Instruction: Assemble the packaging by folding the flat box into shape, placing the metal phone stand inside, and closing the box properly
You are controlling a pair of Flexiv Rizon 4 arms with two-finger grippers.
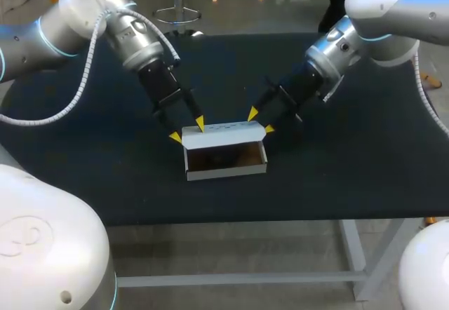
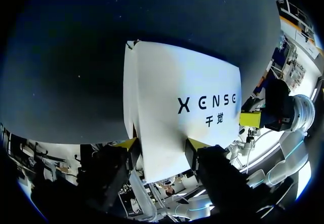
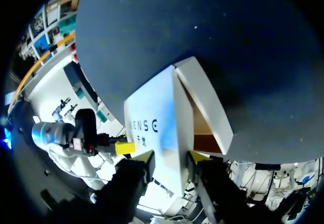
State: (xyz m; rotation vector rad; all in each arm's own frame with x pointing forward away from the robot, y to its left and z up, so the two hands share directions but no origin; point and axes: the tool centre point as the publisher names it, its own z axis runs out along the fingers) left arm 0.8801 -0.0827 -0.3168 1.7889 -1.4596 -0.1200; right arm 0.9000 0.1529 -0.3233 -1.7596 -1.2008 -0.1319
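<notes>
The box (image 1: 226, 170) sits near the middle of the dark table (image 1: 351, 156), folded up into a proper tray with its walls standing, so the shaping part looks done to me. Its lid (image 1: 223, 135) is partly lowered over the box, printed face up, and the top is open only at the front. Inside I see brown board and a dark patch, but I can't say whether the metal phone stand is in there. The left gripper (image 1: 186, 130) is at the lid's left corner with its fingers spread and the corner between them; I wouldn't call it a pinch. The right gripper (image 1: 261, 121) mirrors it at the right corner, fingers also apart around the lid's edge. By my reckoning what's left is swinging the lid the rest of the way down and tucking it shut, and loading the stand first if it isn't in.
</notes>
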